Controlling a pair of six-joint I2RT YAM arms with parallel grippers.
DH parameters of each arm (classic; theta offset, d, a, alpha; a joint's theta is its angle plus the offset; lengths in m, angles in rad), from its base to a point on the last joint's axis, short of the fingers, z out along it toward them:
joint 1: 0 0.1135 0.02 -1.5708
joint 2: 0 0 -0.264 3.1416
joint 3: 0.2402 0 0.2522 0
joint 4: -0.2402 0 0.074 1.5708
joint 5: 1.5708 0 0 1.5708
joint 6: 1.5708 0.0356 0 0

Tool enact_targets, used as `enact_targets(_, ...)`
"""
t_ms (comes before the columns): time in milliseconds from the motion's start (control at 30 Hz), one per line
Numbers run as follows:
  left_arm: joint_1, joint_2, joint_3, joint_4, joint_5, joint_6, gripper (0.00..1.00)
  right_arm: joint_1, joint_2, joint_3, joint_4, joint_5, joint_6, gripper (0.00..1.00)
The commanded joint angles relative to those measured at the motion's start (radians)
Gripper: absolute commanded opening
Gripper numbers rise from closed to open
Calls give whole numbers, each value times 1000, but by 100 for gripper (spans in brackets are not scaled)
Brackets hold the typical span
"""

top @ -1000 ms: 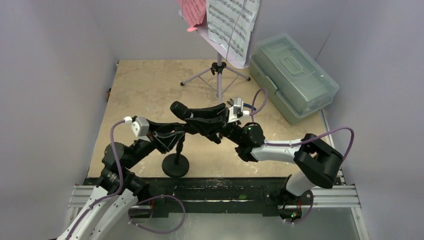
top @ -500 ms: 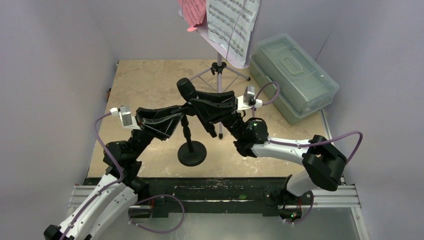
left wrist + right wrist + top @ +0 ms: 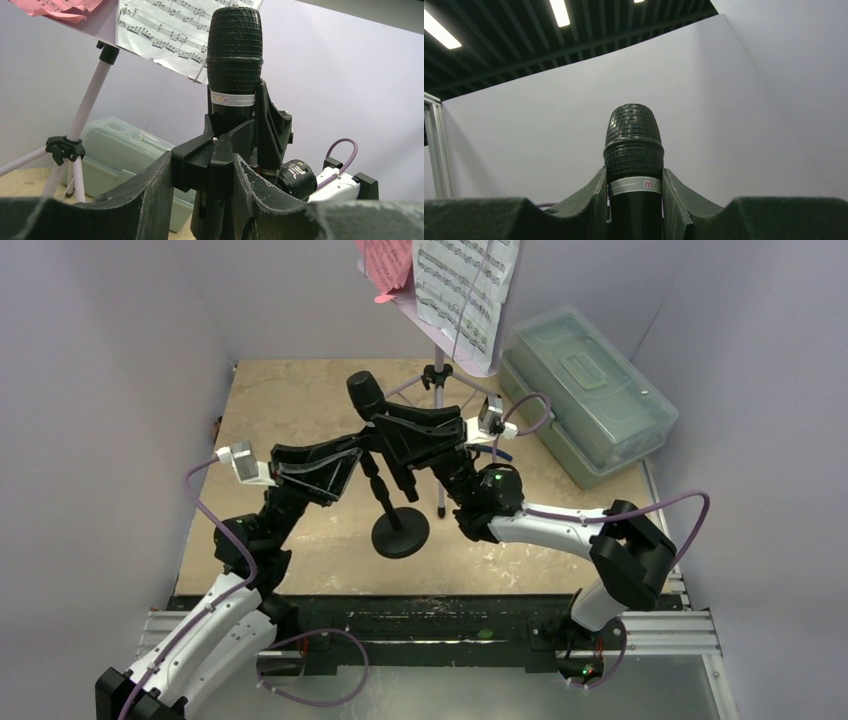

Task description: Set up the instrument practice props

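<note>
The black microphone (image 3: pixel 365 395) sits in the clip of the short black mic stand (image 3: pixel 400 532), whose post leans and whose round base is near the table's middle; whether the base touches the table I cannot tell. My left gripper (image 3: pixel 362 455) is shut on the mic stand's clip (image 3: pixel 215 160). From the other side, my right gripper (image 3: pixel 388 430) is shut on the microphone's body (image 3: pixel 633 145) just under its head. The lavender music stand (image 3: pixel 437 390) is upright at the back, carrying a white music sheet (image 3: pixel 465 290) and a pink one (image 3: pixel 385 265).
A clear lidded plastic box (image 3: pixel 585 390) lies at the back right, close to the music stand's legs. Lavender walls close in the left, back and right sides. The black rail (image 3: pixel 440 625) runs along the near edge.
Both arms have lifted the microphone and mic stand together higher. The stand's base moved with them. Both grips are unchanged.
</note>
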Motion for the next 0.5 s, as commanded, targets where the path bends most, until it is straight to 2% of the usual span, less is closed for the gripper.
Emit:
enact_targets(0, -31, -9, 32, 228, 169, -86, 0, 49, 84, 17, 224, -61, -46, 0)
enact_targets(133, -31, 7, 34, 262, 195, -109, 0, 50, 85, 15, 200, -68, -65, 0)
enact_targets(167, -30, 8, 35, 264, 198, -110, 0, 50, 80, 9, 195, -67, -69, 8)
enact_targets(267, -31, -25, 23, 208, 165, -68, 0, 49, 33, -51, 210, -57, -82, 49)
enact_targets(400, -31, -95, 16, 84, 93, 25, 0, 33, -105, -158, 67, -13, -121, 75)
enact_targets(433, -31, -103, 15, 72, 83, 38, 0, 31, -140, -172, 4, -12, -129, 89)
enact_targets(467, -31, -106, 13, 71, 75, 44, 0, 28, -180, -190, -51, -12, -146, 98)
